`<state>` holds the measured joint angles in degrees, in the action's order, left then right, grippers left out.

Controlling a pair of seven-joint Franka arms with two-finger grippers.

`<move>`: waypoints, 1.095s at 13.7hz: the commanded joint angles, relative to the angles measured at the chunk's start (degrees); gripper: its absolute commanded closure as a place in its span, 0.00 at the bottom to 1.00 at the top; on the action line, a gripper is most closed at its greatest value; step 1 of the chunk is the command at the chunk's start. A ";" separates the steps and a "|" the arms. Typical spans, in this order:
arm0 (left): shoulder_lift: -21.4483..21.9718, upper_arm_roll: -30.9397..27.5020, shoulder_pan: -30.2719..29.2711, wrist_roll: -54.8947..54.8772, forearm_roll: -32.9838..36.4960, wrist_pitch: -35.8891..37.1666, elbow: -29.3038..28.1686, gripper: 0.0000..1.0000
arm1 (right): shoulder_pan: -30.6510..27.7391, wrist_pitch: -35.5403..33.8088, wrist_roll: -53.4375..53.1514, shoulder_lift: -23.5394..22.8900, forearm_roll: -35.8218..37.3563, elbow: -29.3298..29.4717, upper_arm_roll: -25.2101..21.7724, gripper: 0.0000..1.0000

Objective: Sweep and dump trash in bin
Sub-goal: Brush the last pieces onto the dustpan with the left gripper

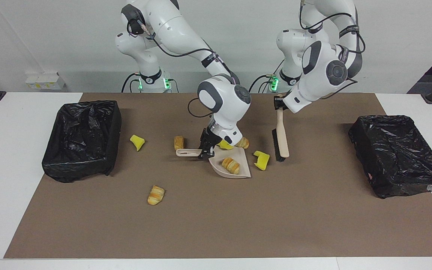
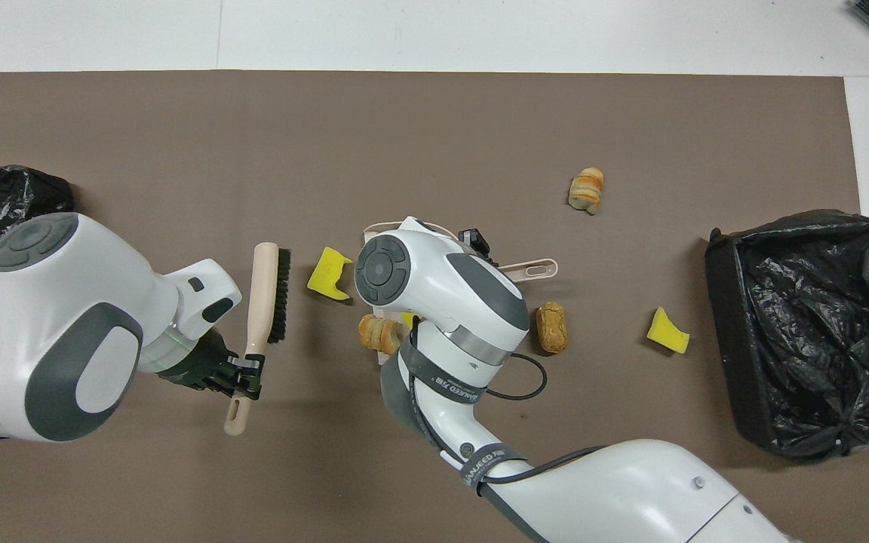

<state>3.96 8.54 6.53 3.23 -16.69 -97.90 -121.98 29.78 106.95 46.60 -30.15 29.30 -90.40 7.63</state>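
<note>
Brush (image 1: 280, 140) in your clamped left gripper (image 1: 277, 103) hangs bristles toward the yellow wedge (image 1: 261, 159) just beside the dustpan (image 1: 230, 169) mouth, right gripper (image 1: 206, 149) shut on its handle, so drop low, sweep straight in, hold the pan flat.
</note>
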 commanded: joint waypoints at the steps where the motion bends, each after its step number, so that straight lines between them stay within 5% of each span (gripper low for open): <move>1: -3.16 0.51 0.24 -2.35 0.95 -6.23 -0.89 1.00 | -0.24 -0.25 -1.25 0.18 1.19 -0.74 0.54 1.00; 7: -3.70 0.78 8.05 -2.00 -0.01 -10.39 -5.46 1.00 | -0.16 -1.56 -1.16 0.36 1.63 -0.74 0.54 1.00; 15: -3.25 0.69 12.90 0.64 -11.97 -8.28 -4.76 1.00 | 0.37 -2.01 -1.25 0.53 2.16 -0.83 0.63 1.00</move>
<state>-0.74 10.18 19.04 3.53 -27.38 -106.95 -125.95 30.30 105.67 46.60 -30.06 30.33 -90.39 7.68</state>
